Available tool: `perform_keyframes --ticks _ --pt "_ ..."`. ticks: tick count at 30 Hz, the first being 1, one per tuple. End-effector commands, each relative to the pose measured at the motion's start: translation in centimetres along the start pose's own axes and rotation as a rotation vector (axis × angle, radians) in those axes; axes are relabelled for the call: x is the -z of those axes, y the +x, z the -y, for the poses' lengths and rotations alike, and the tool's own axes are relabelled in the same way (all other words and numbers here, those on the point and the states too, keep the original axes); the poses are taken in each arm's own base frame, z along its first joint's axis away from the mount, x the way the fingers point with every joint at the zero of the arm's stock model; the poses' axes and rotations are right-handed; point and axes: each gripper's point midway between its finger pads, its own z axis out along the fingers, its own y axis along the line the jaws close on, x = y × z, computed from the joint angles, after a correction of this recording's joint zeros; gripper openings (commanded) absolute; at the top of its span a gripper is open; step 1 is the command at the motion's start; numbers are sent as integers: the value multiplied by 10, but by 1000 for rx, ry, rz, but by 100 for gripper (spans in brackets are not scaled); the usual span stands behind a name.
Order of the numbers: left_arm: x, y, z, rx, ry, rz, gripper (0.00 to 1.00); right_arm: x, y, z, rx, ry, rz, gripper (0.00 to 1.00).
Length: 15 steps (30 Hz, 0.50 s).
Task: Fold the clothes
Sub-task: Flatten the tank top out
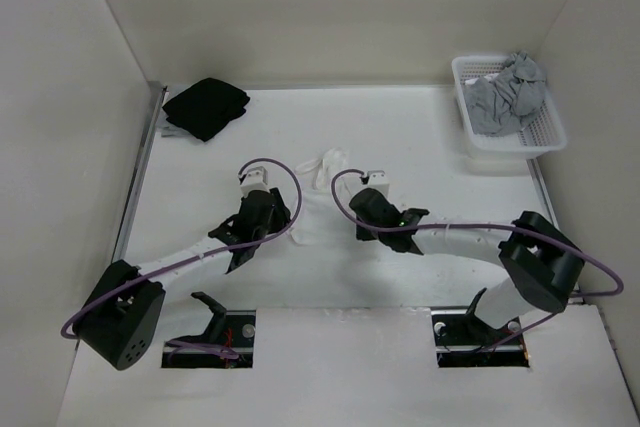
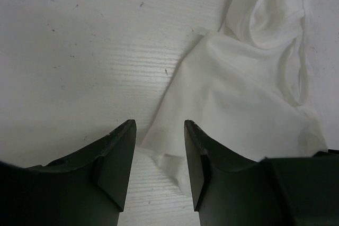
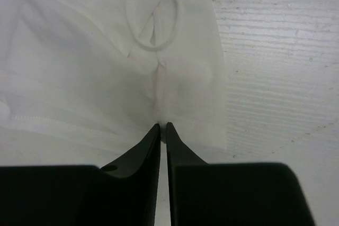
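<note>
White garment [image 2: 233, 93] lies crumpled, a fold pinched in the right jaws.

Two slim arms bolted side by side: left arm [image 1: 190, 259], right arm [image 1: 462, 239]. White tubular forearm links, black joint housings.
Bulky black motor block [image 1: 122, 319] at elbow of each arm; small holes dot face of left one.
Thin purple cable [image 1: 272, 165] runs along each arm, arching over wrist.
Small white camera box [image 1: 256, 179] at each wrist.
Left gripper [image 2: 159, 126]: two matte black wedge fingers, flat inner faces, pale flecks on tip edges.
Right gripper [image 3: 163, 127]: same black fingers tapering to thin curved tips, small round hole in one.
</note>
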Motion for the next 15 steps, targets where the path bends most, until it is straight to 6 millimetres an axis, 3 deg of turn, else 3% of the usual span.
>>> perform_keyframes --ticks 1,8,15 --pt "-2 -2 3 -6 24 12 40 16 -25 10 -79 1 91 9" --pt "-1 10 -2 -10 14 -44 41 45 -41 70 -356 -21 241 6" --pt "-3 34 -3 -42 3 -129 41 51 -41 97 -532 -103 277 8"
